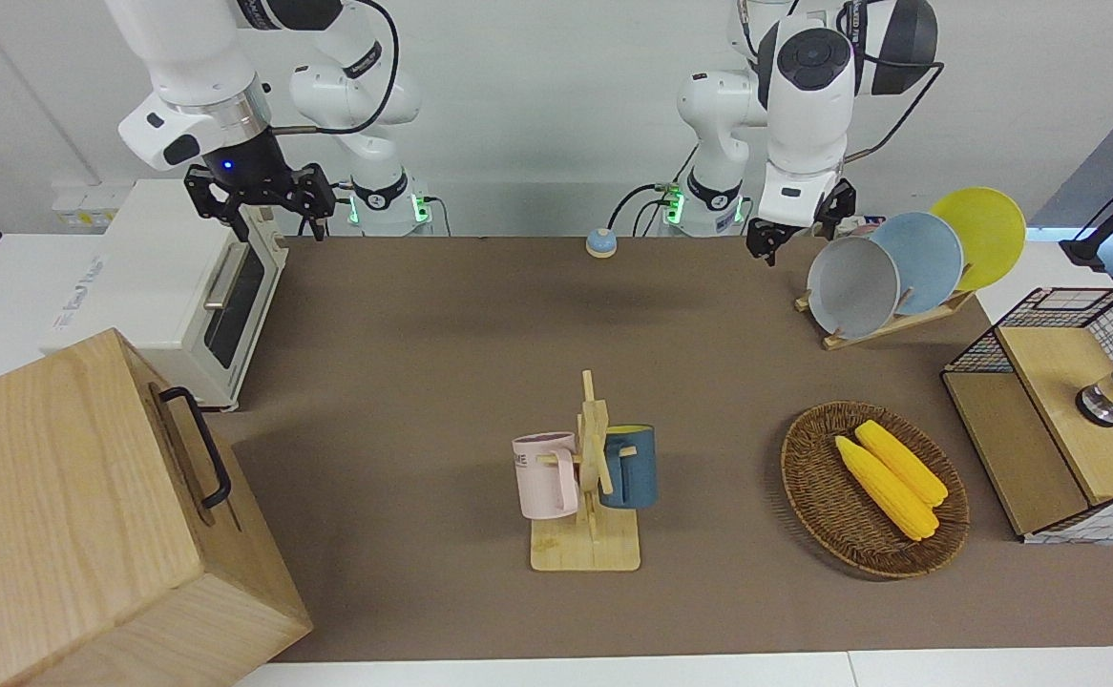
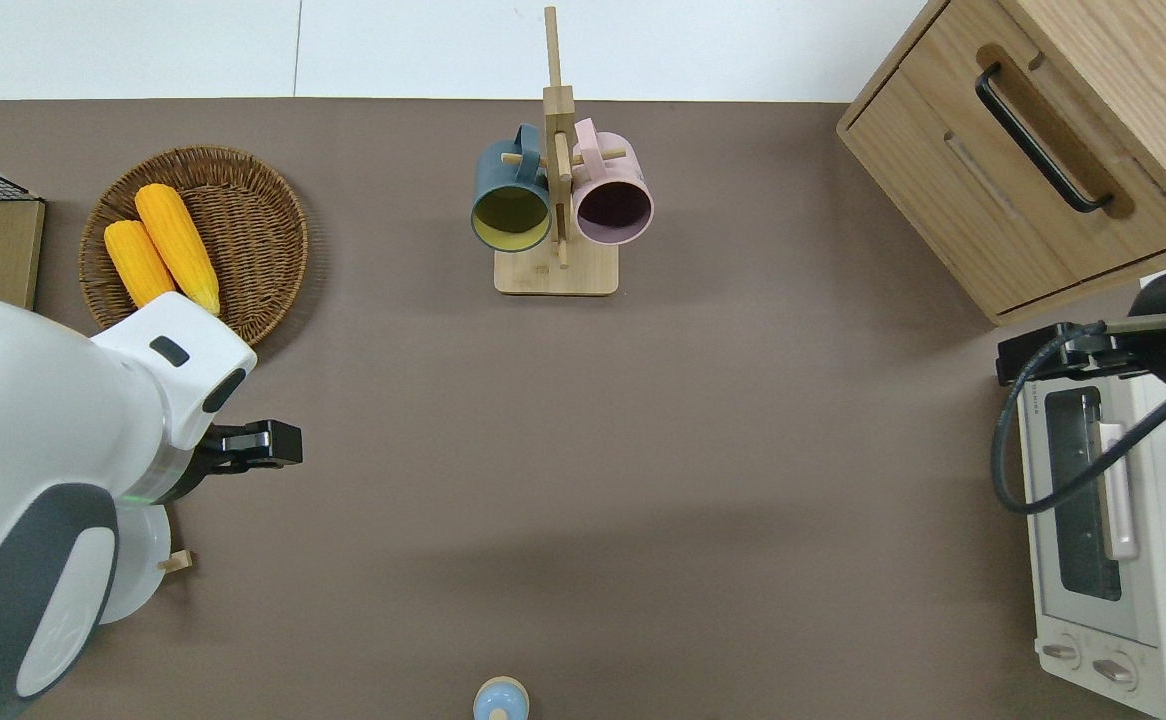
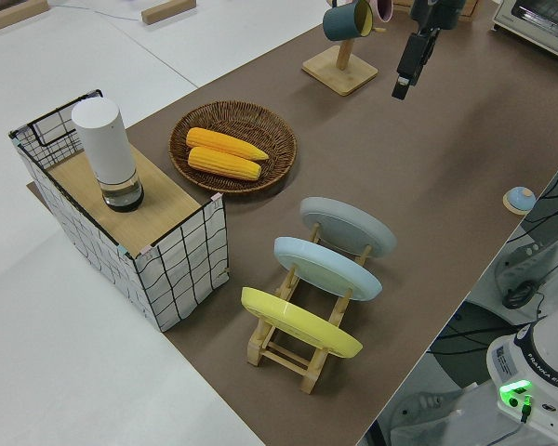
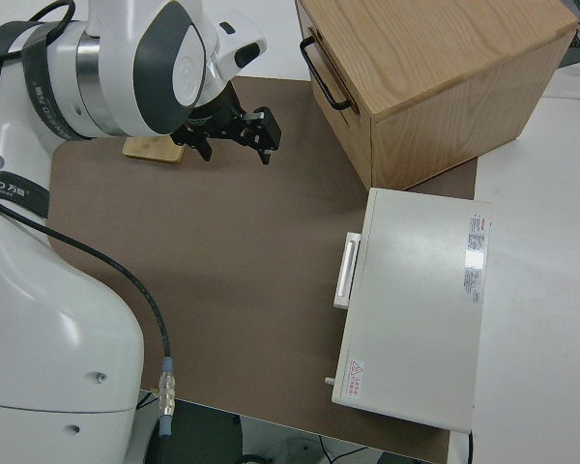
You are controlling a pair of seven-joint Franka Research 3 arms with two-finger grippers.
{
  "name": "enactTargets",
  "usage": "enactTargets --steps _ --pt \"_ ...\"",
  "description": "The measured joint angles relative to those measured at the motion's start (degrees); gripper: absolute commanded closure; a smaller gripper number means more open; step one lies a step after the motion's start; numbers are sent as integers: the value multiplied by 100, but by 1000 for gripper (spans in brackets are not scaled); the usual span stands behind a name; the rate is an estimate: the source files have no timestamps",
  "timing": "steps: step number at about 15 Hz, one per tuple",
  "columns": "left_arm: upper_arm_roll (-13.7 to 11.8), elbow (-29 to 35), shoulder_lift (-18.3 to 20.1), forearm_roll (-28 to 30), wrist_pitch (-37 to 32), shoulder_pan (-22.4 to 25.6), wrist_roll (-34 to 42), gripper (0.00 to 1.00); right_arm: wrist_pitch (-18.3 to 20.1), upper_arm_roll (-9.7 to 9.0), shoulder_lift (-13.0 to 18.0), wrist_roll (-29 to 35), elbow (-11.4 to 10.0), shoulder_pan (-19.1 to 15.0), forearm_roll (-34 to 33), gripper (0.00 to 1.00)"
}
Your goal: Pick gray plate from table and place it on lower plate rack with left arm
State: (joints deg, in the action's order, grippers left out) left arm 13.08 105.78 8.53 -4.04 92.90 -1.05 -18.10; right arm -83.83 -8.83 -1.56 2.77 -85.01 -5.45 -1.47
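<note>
1. The left gripper (image 1: 766, 240) hangs in the air, holding nothing; its fingers are wide open. In the overhead view it is over bare table (image 2: 583, 480), at about 1 o'clock from the rack.
2. The gray plate (image 1: 853, 286) stands on edge in the lowest slot of the lower plate rack (image 1: 886, 327), apart from the gripper.
3. In the front view the light blue plate (image 1: 921, 260) and the yellow plate (image 1: 981, 232) stand in the next slots, toward 2 o'clock from the gray plate.
4. A wicker basket (image 1: 809, 477) with two corn cobs (image 1: 891, 480) lies farther from the robots than the rack.
5. A mug stand (image 1: 587, 496) holds a pink mug (image 1: 545, 474) and a blue mug (image 1: 629, 466).
6. The right arm is parked, its gripper (image 1: 261, 196) open.
</note>
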Motion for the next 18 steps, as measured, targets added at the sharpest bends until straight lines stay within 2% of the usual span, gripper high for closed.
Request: enactTargets --steps 4,9,18 --pt "-53 -209 1 345 8 5 660 9 0 0 0 0 0 0 0 17" --pt "-54 -300 54 381 6 4 1180 7 0 0 0 0 0 0 0 17" --pt "-111 -320 230 387 -6 8 1301 7 0 0 0 0 0 0 0 17"
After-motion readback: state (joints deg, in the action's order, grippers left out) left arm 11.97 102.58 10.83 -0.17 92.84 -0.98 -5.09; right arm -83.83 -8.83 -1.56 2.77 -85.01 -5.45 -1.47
